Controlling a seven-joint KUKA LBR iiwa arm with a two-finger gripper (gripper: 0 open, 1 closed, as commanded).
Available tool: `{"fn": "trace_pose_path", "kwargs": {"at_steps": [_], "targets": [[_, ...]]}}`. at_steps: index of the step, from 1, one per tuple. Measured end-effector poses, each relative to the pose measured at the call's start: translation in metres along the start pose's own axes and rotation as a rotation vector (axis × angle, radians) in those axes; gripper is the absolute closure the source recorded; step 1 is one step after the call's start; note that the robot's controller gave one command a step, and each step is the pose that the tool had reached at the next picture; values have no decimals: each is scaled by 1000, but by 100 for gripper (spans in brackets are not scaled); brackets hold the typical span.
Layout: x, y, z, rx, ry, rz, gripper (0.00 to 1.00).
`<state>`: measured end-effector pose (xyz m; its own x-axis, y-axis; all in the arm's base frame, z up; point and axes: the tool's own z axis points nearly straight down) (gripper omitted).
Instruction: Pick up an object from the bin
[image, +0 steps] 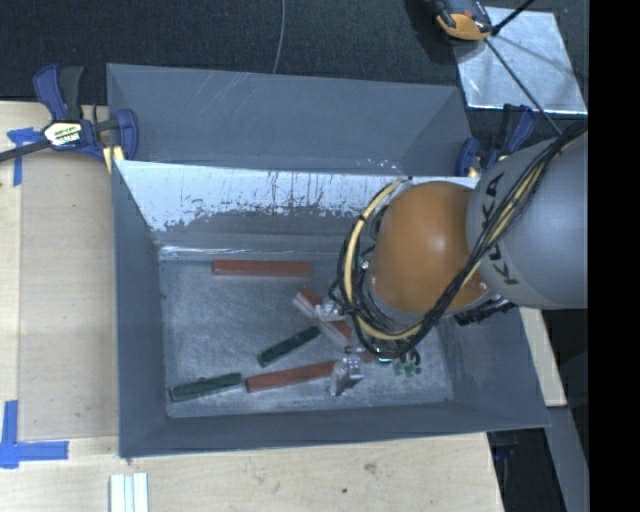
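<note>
The slanted green stick (290, 346) lay near the middle of the bin floor, its 3 o'clock end pointing into the gripper (338, 345), whose fingertips (348, 378) stood well apart with nothing gripped. A brown stick (290, 377) ended just beside the tip at 6 o'clock, and a short brown piece (308, 299) sat near the tip at 12 o'clock. Closing here could catch two sticks at once or nip only an end, letting it swing and drop. The sloped bin (140, 330) wall rose close at 6 o'clock; bare floor lay open beyond the slanted stick toward 9 and 10 o'clock, short of another green stick (205, 386) at 8 o'clock.
</note>
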<state>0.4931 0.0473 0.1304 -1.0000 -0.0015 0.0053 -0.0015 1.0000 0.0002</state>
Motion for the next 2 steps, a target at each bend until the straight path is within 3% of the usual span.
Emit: {"fn": "trace_pose_path", "kwargs": {"at_steps": [1,2], "targets": [[-2,0,-3,0,-8,2,0],[-2,1,51,-3,-31,154,100]]}}
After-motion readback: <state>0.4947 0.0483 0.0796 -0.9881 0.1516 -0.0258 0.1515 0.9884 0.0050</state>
